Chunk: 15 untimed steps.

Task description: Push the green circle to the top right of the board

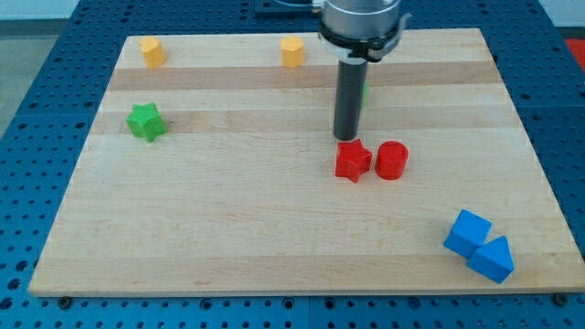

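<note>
The green circle (364,94) shows only as a thin green sliver at the right edge of my rod, which hides most of it. It lies on the wooden board (228,210), right of centre in the upper half. My tip (347,138) rests on the board just below the green circle and just above the red star (353,161). I cannot tell whether the tip touches the red star.
A red cylinder (391,160) sits right beside the red star. A green star (145,121) lies at the left. Two yellow blocks (152,51) (292,51) sit along the top edge. Two blue blocks (467,232) (493,259) touch at the bottom right.
</note>
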Available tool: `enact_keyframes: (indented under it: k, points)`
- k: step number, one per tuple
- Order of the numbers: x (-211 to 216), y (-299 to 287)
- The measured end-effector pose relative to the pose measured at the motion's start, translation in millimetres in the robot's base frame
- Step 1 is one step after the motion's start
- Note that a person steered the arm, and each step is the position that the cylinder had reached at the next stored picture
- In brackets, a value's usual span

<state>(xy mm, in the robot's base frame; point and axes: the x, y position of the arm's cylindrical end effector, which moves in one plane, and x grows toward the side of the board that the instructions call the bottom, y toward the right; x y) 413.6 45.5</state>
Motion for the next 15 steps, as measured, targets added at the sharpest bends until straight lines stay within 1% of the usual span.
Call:
enact_keyframes:
  k: [2,3,4,5,6,7,8,9,10,12,13,15]
  points:
    - [-75.5,30.1]
    - [-79.8,37.9]
    - [-82.0,33.0]
    - [-80.1,11.5]
    - [-81.4,5.6]
    - [-113.8,46.3]
    - [-126.8,73.1]
    - [-133.6,85.5]
    - [-141.6,92.6]
    - [-143.6,70.9]
    - [-164.8,74.8]
    - [-165.6,81.8]
